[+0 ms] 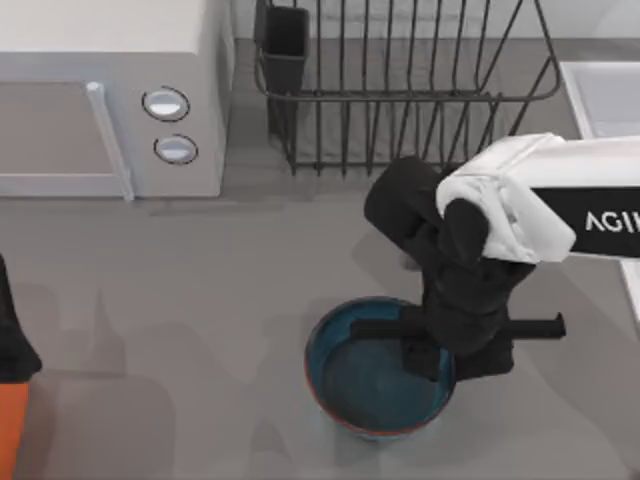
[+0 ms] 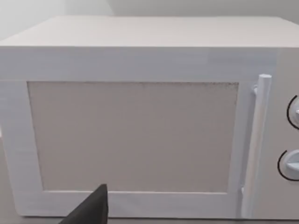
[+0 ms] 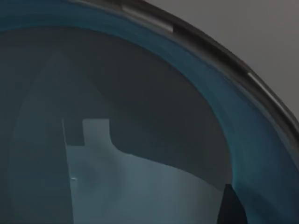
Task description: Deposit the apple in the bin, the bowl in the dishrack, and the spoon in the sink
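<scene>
The bowl [image 1: 360, 375], teal-blue inside with an orange-red band, stands on the table at the front centre. My right gripper [image 1: 455, 355] is low over the bowl's right rim, reaching partly inside it. The right wrist view looks close into the bowl [image 3: 140, 93], with the gripper's shadow on its floor. The black wire dishrack [image 1: 400, 100] stands behind the bowl at the back centre. A corner of the pale sink [image 1: 605, 95] shows at the back right. The apple and the spoon are out of view. My left arm [image 1: 10, 340] is parked at the table's left edge.
A white microwave [image 1: 110, 100] with two round knobs fills the back left; the left wrist view faces its door [image 2: 131, 135]. An orange shape [image 1: 10, 430] sits at the front left edge; I cannot tell whether it is the bin. Open grey table lies between microwave and bowl.
</scene>
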